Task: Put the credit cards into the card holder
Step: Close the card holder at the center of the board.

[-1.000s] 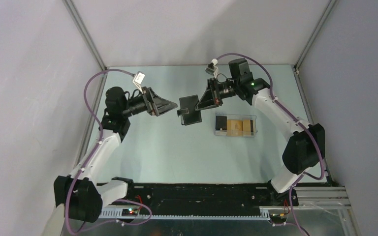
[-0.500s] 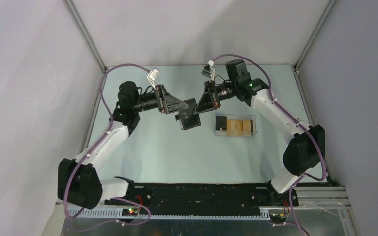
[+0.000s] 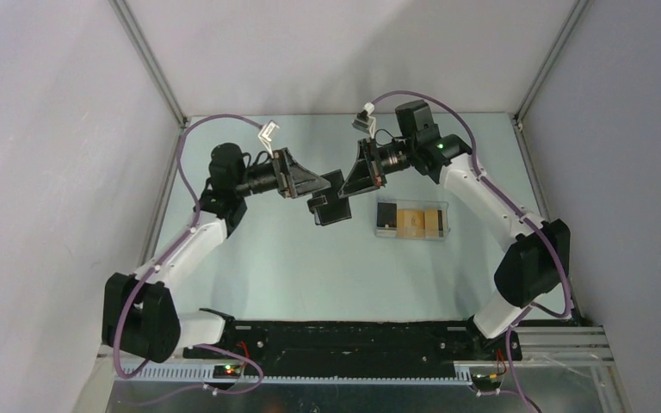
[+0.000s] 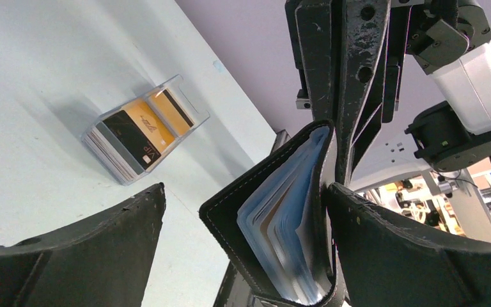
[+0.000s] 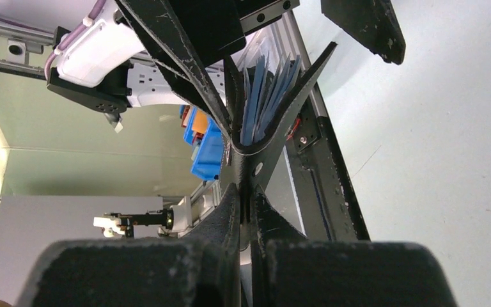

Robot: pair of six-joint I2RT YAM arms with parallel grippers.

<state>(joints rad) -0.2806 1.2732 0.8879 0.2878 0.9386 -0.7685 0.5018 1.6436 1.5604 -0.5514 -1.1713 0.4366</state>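
Up off the table, toward its far middle, the card holder is hanging in the air half open. Its blue leaves are fanning out toward the left arm. The right gripper is pinching it at the fold, jaws shut tight on the leather. The left gripper is standing wide open around the free end, with both covers lying between its fingers. One finger is sitting right against one cover, and the other is standing apart from the opposite cover. So the holder is facing the left gripper mouth first, and I'd judge any spreading of the covers is falling to that side. The cards are lying flat in a clear tray on the table, just right of the holder and below it. The tray's long side is running left to right. It is sitting nearer the right arm, which is busy holding.
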